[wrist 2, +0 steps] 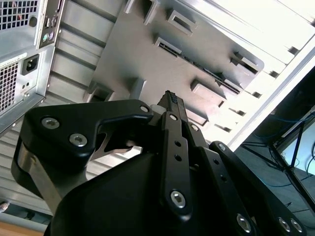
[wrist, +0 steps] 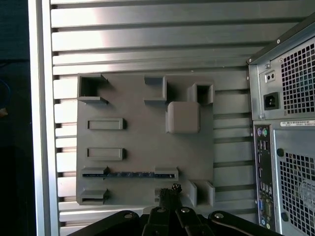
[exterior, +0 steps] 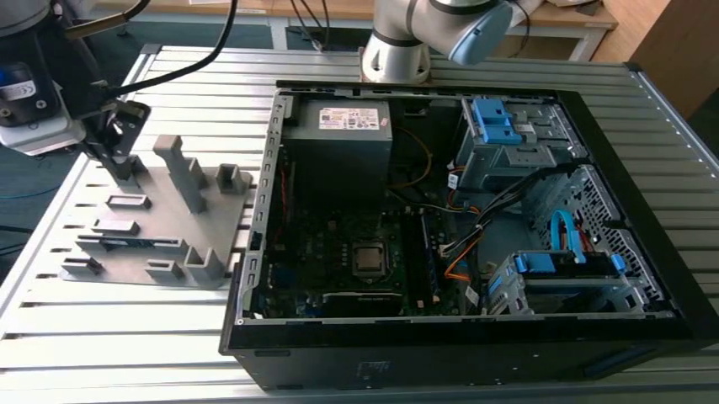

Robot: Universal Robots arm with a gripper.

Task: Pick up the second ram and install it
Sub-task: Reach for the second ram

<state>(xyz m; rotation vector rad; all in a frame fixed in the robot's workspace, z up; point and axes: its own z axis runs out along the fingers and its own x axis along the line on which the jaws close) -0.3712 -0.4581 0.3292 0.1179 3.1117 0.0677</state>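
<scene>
Second ram point(wrist: 130, 173): slim dark board w/ small chips, seated on edge in a slot of the gray holder plate point(wrist: 142, 132), on slatted surface point(wrist: 147, 44) beside open PC case point(exterior: 450, 337). Est. light, stiff, fragile; contacts & chips sensitive, so take by the long flat faces, approx. mid-length. Gripper point(wrist: 170, 189): clenched, empty, over plate near ram, apparently not touching.
</scene>
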